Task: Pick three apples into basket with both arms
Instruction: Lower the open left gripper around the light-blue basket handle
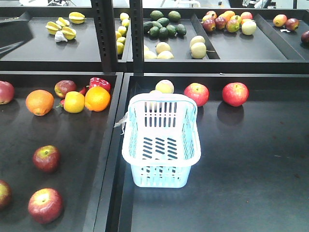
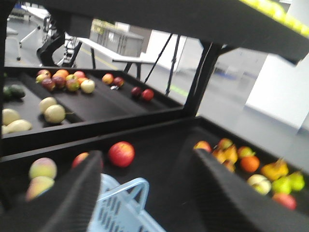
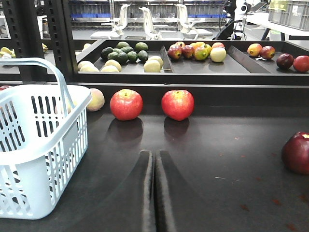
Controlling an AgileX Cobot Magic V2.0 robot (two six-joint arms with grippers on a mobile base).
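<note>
The light blue basket point(image 1: 161, 145) stands at the left side of the lower right tray and holds no fruit. Three dark red apples with yellowish tops lie in the lower left tray point(image 1: 46, 158) point(image 1: 45, 205) point(image 1: 2, 193). My left gripper shows at the upper left of the front view. My left gripper point(image 2: 145, 154) is open high up to the left of the basket, with nothing between its fingers. My right gripper point(image 3: 154, 153) is shut and empty, low over the tray to the right of the basket point(image 3: 38, 154). Another dark red apple point(image 3: 297, 152) lies to its right.
Two bright red apples point(image 1: 196, 93) point(image 1: 235, 93) and a pale fruit point(image 1: 164, 86) lie behind the basket. Oranges point(image 1: 97, 98) point(image 1: 39, 102) and a yellow apple point(image 1: 74, 102) sit in the left tray. An upright post point(image 1: 104, 34) and the upper shelf trays point(image 1: 241, 50) stand behind.
</note>
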